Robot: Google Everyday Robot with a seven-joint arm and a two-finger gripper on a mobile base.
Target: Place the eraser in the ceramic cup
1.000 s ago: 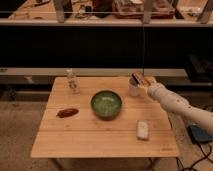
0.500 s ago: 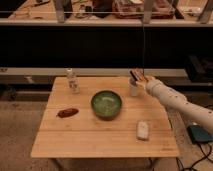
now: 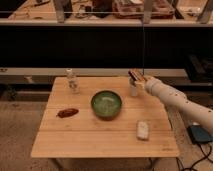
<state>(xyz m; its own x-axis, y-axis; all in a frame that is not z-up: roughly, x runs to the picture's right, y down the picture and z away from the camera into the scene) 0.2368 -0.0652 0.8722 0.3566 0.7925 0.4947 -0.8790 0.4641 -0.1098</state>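
Note:
The whitish ceramic cup (image 3: 133, 89) stands at the back right of the wooden table (image 3: 90, 135). Directly above its rim, the eraser (image 3: 136, 76), a flat dark block with an orange-red face, is tilted. My gripper (image 3: 140, 79) is opening around it, at the end of the white arm (image 3: 180, 100) that reaches in from the right. The eraser's lower end hangs just over the cup's mouth; I cannot tell whether it touches the cup.
A green bowl (image 3: 106, 104) sits mid-table. A small clear bottle (image 3: 73, 81) stands at the back left, a reddish-brown oval lump (image 3: 67, 112) lies at the left, and a whitish rounded block (image 3: 143, 129) lies front right. A dark shelf runs behind the table.
The arm has shifted the eraser slightly, still above the cup's mouth. Nothing else on the table moved.

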